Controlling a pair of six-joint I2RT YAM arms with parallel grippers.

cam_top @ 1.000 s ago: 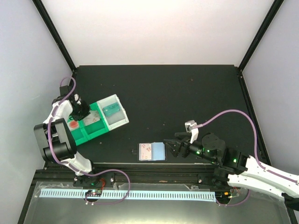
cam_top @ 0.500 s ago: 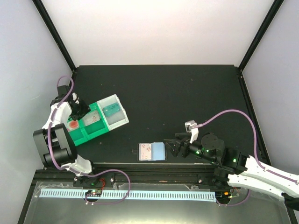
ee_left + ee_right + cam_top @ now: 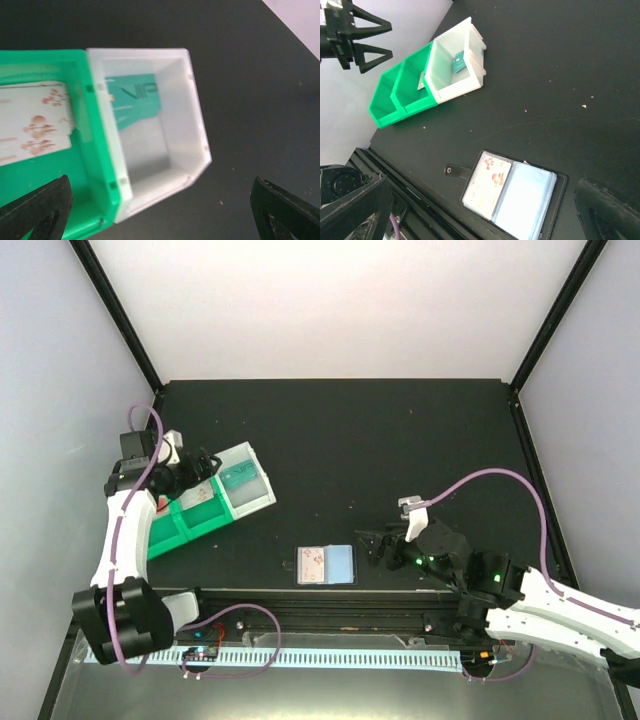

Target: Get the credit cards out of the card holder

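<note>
The card holder (image 3: 325, 565) lies open and flat near the table's front edge, with dark edges (image 3: 552, 210). Its left panel shows a white card with red flowers (image 3: 487, 186), and the right side is a stack of pale blue sleeves (image 3: 525, 200). My right gripper (image 3: 372, 547) hovers just right of the holder, open, with nothing in it (image 3: 480, 207). My left gripper (image 3: 203, 466) is open and empty over the green-and-clear tray (image 3: 175, 530), near the clear compartment (image 3: 197, 125). A green card (image 3: 134, 97) lies in that compartment. A white card with red flowers (image 3: 32, 122) rests in the green compartment beside it.
The tray (image 3: 385, 117) sits at the table's left, angled, close to the left wall. A metal rail (image 3: 330, 602) runs along the front edge just below the holder. The holder's snap strap (image 3: 455, 171) sticks out to its left.
My left gripper has opened wide and swung from over the green compartments toward the clear one. My right gripper shifted slightly and stayed open. The card holder has not moved.
</note>
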